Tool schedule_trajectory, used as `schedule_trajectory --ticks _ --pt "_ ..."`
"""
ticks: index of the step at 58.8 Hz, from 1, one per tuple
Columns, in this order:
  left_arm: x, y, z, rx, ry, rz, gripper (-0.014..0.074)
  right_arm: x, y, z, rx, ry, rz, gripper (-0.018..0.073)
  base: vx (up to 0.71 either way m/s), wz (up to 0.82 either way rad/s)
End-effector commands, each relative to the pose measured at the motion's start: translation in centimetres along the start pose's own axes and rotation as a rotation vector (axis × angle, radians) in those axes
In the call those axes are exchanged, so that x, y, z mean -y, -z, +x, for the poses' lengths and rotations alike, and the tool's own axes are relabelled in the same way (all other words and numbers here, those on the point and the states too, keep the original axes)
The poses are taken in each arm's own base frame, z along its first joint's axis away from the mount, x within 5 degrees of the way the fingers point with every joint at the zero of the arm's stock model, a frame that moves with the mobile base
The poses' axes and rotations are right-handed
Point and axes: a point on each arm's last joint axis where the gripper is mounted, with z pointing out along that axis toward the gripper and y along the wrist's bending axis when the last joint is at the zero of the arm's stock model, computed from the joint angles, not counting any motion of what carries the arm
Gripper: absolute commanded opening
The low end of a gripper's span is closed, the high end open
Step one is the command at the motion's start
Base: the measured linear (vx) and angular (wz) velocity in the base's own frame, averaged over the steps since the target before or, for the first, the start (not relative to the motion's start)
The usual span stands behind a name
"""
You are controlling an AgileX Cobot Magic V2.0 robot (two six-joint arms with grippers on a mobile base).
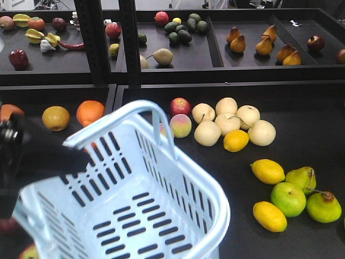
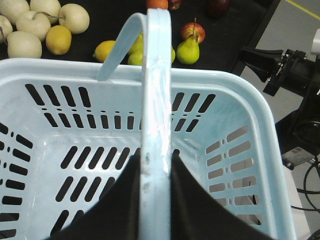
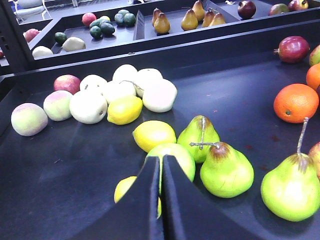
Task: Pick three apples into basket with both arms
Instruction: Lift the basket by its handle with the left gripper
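Observation:
The pale blue basket [image 1: 211, 190] fills the lower left of the front view, tilted and with nothing in it. In the left wrist view my left gripper [image 2: 155, 155] is shut on its handle [image 2: 156, 90]. My left arm [image 1: 46, 156] shows as a black blur at the basket's left side. One red apple [image 1: 180, 106] lies just behind the basket, beside the pale pears. A darker red apple [image 3: 293, 48] lies far right in the right wrist view, and another apple [image 2: 193, 31] shows beyond the basket rim. My right gripper [image 3: 161, 158] is shut and holds nothing; it hovers over a green apple [image 3: 175, 155].
Two oranges [image 1: 90, 112] sit left of the basket handle. Pale pears [image 1: 226, 121], lemons [image 1: 268, 171] and green pears [image 1: 323, 206] lie to the right. Black shelf posts [image 1: 94, 38] stand at the back, before trays of other fruit. My right arm [image 2: 282, 65] shows beyond the tray's edge.

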Motion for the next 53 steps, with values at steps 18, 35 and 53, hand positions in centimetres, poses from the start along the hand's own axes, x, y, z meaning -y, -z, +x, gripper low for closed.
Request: schedule_trajectory --ticks 18,35,53 --pt "2.3 3.2 1.9 0.320 -0.010 -0.101 -0.0007 -0.1 -0.1 -0.4 0.064 0.016 -0.013 -0.0005 0.00 0.00" --pt "2.5 3.4 2.0 0.328 -0.012 -0.099 -0.0007 -0.1 -0.1 -0.4 0.064 0.016 -0.013 -0.0005 0.00 0.00" --pt "2.5 3.4 2.0 0.328 -0.012 -0.099 -0.0007 -0.1 -0.1 -0.4 0.064 0.016 -0.013 -0.0005 0.00 0.00"
